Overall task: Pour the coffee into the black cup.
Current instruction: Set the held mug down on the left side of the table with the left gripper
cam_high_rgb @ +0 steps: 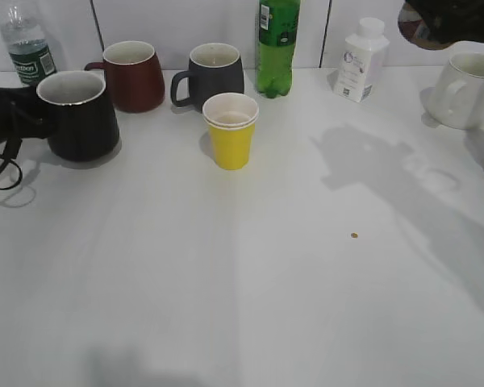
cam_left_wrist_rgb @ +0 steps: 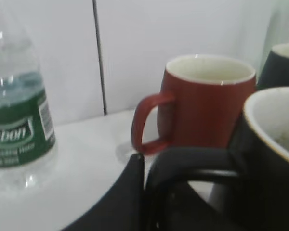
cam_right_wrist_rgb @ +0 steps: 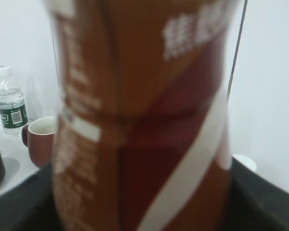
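The black cup (cam_high_rgb: pixel 81 121) is held just above the far left of the table, white inside, and shows at the right of the left wrist view (cam_left_wrist_rgb: pixel 272 159). My left gripper (cam_high_rgb: pixel 20 113) is shut on its loop handle (cam_left_wrist_rgb: pixel 192 161), with one dark finger pressed against the handle's outer side. The coffee bottle (cam_right_wrist_rgb: pixel 144 120), with its brown, white and red label, fills the right wrist view, upright. My right gripper (cam_high_rgb: pixel 448 20) is shut on it, high at the top right corner of the exterior view, far from the black cup.
Along the back wall stand a water bottle (cam_high_rgb: pixel 28 44), a maroon mug (cam_high_rgb: pixel 133 76), a dark grey mug (cam_high_rgb: pixel 212 74), a tall green bottle (cam_high_rgb: pixel 277 44) and a white bottle (cam_high_rgb: pixel 360 60). A yellow paper cup (cam_high_rgb: pixel 231 129) stands mid-table. A white mug (cam_high_rgb: pixel 468 90) is at the right.
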Controlling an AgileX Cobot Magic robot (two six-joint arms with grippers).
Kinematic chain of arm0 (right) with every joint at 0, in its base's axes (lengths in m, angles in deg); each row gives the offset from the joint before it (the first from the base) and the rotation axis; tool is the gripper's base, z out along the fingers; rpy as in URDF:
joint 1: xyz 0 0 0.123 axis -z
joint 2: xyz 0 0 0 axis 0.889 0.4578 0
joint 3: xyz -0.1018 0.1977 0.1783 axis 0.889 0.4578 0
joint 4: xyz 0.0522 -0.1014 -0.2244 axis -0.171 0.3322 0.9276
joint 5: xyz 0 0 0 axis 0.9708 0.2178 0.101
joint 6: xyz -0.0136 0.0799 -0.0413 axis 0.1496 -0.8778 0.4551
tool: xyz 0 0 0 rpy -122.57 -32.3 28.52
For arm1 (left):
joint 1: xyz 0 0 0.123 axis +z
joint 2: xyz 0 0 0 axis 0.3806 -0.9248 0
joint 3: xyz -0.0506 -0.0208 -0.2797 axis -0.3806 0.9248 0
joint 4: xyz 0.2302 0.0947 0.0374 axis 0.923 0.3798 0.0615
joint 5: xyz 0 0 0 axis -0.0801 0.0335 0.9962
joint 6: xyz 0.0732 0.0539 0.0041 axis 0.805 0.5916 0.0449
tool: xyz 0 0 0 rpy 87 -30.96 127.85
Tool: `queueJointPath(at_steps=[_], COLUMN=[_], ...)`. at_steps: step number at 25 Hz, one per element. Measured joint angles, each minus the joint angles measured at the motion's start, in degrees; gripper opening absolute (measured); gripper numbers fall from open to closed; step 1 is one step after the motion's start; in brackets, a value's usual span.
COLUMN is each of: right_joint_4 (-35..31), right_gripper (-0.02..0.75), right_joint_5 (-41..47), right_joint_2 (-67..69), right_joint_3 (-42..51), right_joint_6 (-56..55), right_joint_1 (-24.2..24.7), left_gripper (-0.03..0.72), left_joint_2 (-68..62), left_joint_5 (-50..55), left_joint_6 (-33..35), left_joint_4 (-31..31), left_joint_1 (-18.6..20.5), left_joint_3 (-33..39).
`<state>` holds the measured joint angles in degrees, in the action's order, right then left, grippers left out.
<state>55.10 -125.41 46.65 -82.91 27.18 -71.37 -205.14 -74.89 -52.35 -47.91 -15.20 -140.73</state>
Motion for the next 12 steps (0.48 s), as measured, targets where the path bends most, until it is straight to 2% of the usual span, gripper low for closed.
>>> queueJointPath(at_steps=[12], right_joint_4=[0.00], right_gripper=[0.533], right_joint_5=[0.12], right_joint_2=[0.00], right_joint_3=[0.00], right_joint_6=[0.00], right_joint_1=[0.00], left_gripper=[0.039], left_joint_2=[-1.33], left_joint_5=[-0.34], left_joint_6=[3.74], left_joint_4=[-4.18], left_joint_1=[-0.18], left_joint_3=[0.06])
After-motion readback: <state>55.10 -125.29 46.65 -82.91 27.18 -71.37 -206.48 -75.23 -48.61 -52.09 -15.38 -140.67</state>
